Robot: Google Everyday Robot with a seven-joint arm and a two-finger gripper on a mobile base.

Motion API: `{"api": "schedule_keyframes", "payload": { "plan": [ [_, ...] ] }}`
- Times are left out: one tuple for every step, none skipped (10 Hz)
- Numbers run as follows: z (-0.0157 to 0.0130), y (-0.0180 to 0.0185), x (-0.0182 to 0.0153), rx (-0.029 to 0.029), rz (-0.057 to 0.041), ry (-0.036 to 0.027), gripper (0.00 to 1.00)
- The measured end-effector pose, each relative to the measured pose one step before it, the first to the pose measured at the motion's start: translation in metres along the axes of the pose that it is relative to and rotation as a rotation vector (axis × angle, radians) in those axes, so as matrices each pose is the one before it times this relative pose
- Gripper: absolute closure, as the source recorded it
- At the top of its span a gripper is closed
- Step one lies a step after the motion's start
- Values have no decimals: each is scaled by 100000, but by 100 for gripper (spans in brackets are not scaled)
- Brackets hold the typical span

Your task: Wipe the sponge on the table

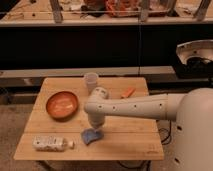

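Note:
The blue-grey sponge (91, 135) lies on the light wooden table (130, 140), near the front edge and a little left of centre. My white arm reaches in from the right and bends down over it. My gripper (94, 127) points down onto the sponge's top, pressing it against the planks. The wrist hides the fingers.
An orange bowl (62, 105) sits at the table's left. A clear plastic bottle (50, 143) lies at the front left corner. A pale cup (91, 81) stands at the back, and a small orange object (128, 92) lies at the back right. A dark counter (75, 42) runs behind.

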Motion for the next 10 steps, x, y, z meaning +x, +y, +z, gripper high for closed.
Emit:
{"api": "schedule_keyframes", "payload": {
  "plan": [
    [-72, 927, -138, -294, -1097, 197, 97],
    [-82, 1851, -357, -689, -1294, 833, 97],
    [55, 1011, -216, -388, -1313, 759, 97],
    [158, 893, -256, -837, -1302, 266, 97],
    [219, 1007, 128, -997, -444, -44, 97],
    [92, 624, 506, -369, 561, -614, 97],
    [-11, 659, 781, -335, 1046, -397, 97],
    [-96, 736, 1032, 72, 1691, -793, 97],
    [-268, 1193, 1791, 379, 3419, -1006, 97],
    [-245, 726, 1196, 460, 2601, -376, 97]
  ]
}}
